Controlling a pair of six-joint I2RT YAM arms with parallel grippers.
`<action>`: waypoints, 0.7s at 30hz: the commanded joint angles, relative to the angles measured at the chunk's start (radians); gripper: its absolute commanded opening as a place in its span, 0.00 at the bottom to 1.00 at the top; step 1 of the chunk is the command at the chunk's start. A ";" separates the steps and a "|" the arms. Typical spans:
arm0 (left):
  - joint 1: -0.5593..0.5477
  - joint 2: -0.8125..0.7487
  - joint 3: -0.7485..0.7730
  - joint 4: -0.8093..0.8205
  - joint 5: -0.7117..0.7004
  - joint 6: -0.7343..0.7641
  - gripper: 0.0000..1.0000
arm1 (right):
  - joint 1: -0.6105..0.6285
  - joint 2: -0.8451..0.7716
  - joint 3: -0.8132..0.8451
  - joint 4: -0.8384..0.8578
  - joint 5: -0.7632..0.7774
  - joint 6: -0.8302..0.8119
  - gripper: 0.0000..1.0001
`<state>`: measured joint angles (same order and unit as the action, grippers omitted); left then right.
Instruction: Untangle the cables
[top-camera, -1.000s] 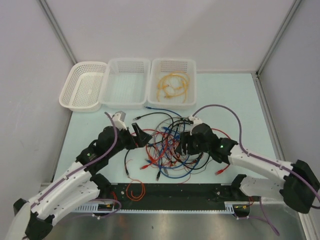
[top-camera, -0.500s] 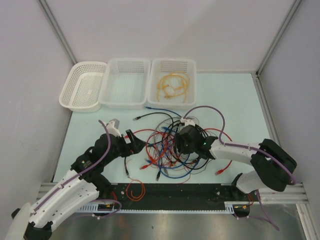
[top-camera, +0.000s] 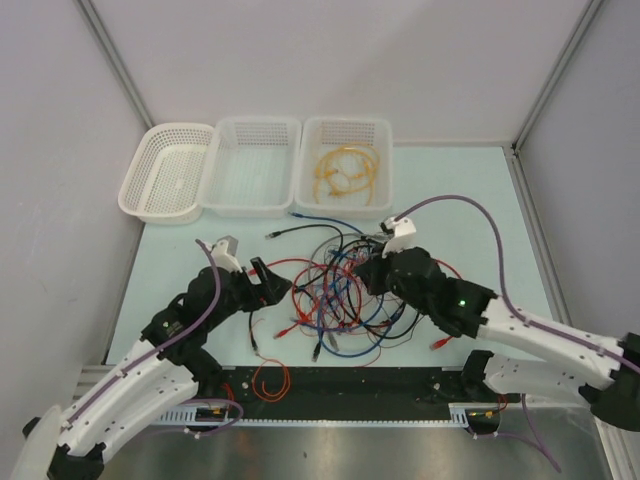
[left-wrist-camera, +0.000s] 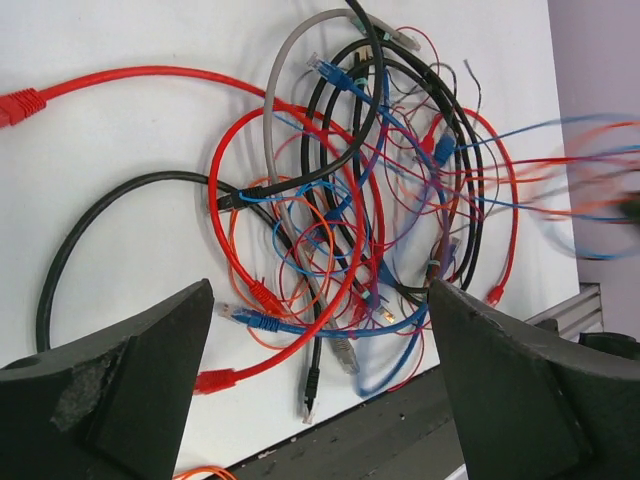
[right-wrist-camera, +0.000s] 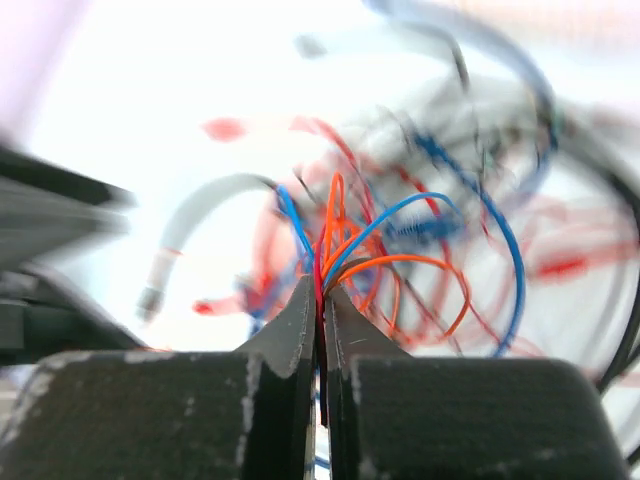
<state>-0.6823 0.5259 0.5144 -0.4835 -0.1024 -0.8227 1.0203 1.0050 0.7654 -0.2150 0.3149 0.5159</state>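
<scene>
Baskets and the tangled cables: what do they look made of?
baskets: white plastic, probably moulded, slightly translucent; fine grid of holes in walls and floor.
cables: flexible plastic or rubber jackets, smooth with a slight sheen, in red, blue, black, orange; they hold loose curves. Cores not visible.

overhead view wide — wrist views close, sharing cables (top-camera: 332, 288)

right claw (right-wrist-camera: 322, 300) | pinched on thin cables (right-wrist-camera: 345, 250) | background blurred
</scene>
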 joint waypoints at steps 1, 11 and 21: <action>-0.003 0.023 0.065 0.095 -0.020 0.062 0.94 | 0.102 -0.144 0.155 -0.053 0.170 -0.129 0.00; -0.002 -0.015 0.139 0.368 0.039 0.278 0.97 | 0.230 -0.198 0.301 -0.084 0.176 -0.206 0.00; -0.013 0.100 0.016 0.845 0.348 0.303 0.83 | 0.233 -0.174 0.328 -0.075 0.101 -0.132 0.00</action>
<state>-0.6827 0.5655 0.5797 0.1333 0.0875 -0.5442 1.2469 0.8299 1.0386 -0.3237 0.4389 0.3511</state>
